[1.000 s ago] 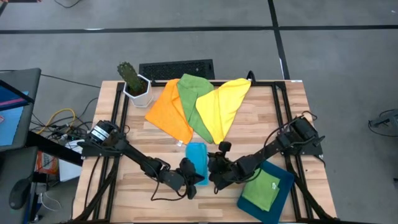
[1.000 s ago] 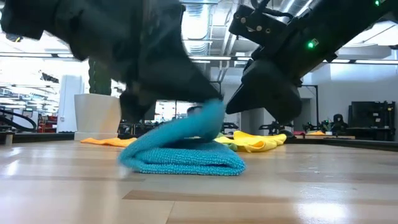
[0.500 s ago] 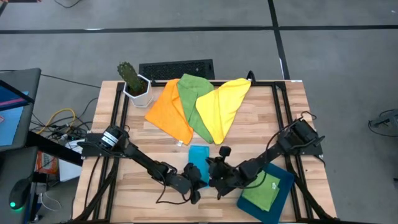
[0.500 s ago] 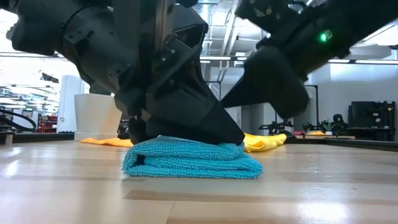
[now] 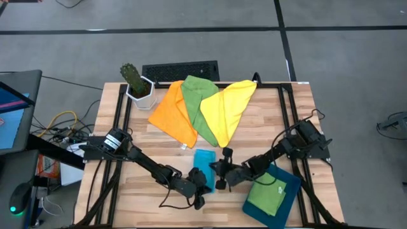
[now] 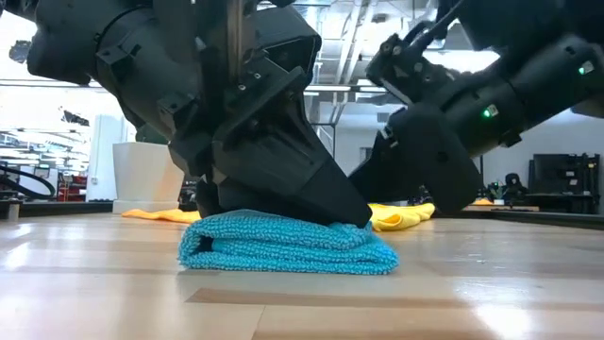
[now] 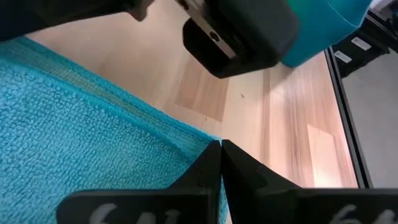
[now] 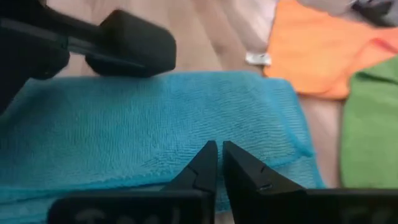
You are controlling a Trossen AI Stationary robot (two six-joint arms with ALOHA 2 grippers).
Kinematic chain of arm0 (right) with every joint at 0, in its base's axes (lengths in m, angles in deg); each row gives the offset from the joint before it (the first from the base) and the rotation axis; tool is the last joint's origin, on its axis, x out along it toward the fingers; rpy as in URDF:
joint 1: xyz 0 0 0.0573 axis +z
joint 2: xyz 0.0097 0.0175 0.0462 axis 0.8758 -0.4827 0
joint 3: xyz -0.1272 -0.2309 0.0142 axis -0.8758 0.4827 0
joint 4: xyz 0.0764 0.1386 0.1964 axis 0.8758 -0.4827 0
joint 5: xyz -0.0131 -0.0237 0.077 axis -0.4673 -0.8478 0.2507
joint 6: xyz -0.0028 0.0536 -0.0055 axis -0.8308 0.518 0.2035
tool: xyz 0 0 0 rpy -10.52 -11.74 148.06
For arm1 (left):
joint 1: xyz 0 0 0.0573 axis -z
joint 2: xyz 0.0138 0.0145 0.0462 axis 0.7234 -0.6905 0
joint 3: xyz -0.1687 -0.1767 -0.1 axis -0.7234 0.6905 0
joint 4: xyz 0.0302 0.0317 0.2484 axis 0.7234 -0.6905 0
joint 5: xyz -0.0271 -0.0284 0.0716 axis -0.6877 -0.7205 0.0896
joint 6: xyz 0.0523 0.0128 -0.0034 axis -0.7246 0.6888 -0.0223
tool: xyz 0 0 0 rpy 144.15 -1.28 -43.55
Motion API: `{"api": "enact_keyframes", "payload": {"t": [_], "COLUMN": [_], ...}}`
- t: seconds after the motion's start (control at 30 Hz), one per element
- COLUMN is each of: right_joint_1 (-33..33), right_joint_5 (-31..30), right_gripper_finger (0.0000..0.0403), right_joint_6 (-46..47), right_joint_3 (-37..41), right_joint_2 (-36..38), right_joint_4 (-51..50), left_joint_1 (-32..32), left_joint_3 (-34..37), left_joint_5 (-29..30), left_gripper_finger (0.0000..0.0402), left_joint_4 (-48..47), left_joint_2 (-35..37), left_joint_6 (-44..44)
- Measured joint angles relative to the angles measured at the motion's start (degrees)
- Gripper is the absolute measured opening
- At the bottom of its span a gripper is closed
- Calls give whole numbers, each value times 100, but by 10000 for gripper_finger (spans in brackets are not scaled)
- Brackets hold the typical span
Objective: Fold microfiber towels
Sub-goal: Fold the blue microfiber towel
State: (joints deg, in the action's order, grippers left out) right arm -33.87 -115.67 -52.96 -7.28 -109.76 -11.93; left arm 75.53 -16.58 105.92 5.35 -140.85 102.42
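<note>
I see the wooden bench (image 5: 267,124) carrying everything. Beyond both grippers, at the far side, the orange towel (image 5: 170,114), a green towel (image 5: 197,105) and the yellow towel (image 5: 227,108) lie fanned and overlapping. To the right of my right gripper, toward the near side, sits the dark teal tray (image 5: 291,184) with a second green towel (image 5: 267,196), folded, on it. A potted cactus (image 5: 135,81) stands at the far left corner. The blue towel (image 6: 283,247), folded in a flat stack, lies directly under my left gripper (image 5: 201,182), which is clenched and pressing down on it. My right gripper (image 5: 219,172), fingers nearly together with nothing between them, hovers just beside the blue towel's edge, close to the left gripper.
</note>
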Motion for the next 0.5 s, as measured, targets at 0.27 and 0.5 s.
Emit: {"api": "enact_keyframes", "payload": {"t": [0.27,0.5], "right_joint_1": [-71,-29], "right_joint_5": [342,357], "right_gripper_finger": [10,37], "right_joint_6": [184,439], "right_joint_3": [0,-2], "right_joint_2": [0,0], "right_joint_4": [-391,-586], "left_joint_1": [-7,5], "left_joint_3": [2,2], "left_joint_5": [-480,-488], "left_gripper_finger": [0,0], "left_joint_4": [-30,-7], "left_joint_2": [58,493], "left_joint_6": [-40,-349]}}
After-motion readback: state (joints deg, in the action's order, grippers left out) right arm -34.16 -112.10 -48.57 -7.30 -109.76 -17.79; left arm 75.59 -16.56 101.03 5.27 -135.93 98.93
